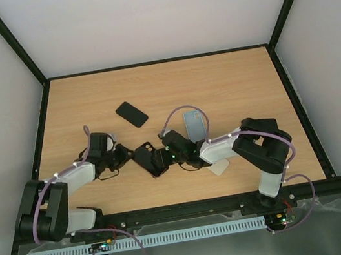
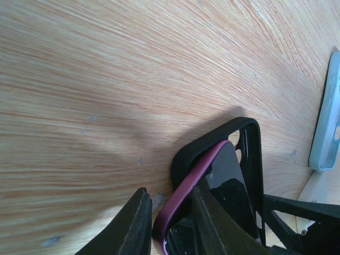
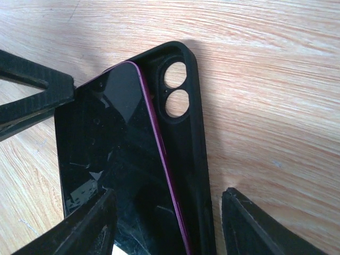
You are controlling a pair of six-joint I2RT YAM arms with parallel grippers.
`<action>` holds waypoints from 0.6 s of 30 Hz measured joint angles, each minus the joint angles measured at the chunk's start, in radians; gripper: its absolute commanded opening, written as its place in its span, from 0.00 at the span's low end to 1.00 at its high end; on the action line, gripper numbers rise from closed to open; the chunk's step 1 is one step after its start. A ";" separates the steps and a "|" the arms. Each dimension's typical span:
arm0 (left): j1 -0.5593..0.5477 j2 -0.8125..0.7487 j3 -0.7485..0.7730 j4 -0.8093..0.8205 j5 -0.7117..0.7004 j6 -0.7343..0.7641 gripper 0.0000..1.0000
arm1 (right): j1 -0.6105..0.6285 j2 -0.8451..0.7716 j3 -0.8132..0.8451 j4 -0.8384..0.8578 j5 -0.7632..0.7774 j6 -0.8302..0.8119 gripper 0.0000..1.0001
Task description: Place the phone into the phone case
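Observation:
A black phone case (image 1: 153,160) lies on the wooden table between my two grippers. A phone (image 3: 106,149) with a dark screen and purple rim sits tilted in it, one long edge raised out of the case (image 3: 196,133). In the left wrist view the purple rim rises out of the case (image 2: 212,139) beside the dark screen (image 2: 234,180). My left gripper (image 2: 172,223) is part open around that raised rim, coming in from the left (image 1: 129,155). My right gripper (image 3: 170,228) is open, its jaws straddling phone and case from the right (image 1: 164,156), one finger over the screen, the other above the table.
A second black phone-shaped slab (image 1: 131,113) lies farther back, left of centre. A light blue case (image 1: 195,123) lies just behind the right arm and shows in the left wrist view (image 2: 326,122). A white object (image 1: 218,166) lies under the right forearm.

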 measured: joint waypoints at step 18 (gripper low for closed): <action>-0.103 0.106 0.137 0.032 -0.039 -0.008 0.47 | -0.003 -0.068 -0.164 0.143 -0.038 0.163 0.33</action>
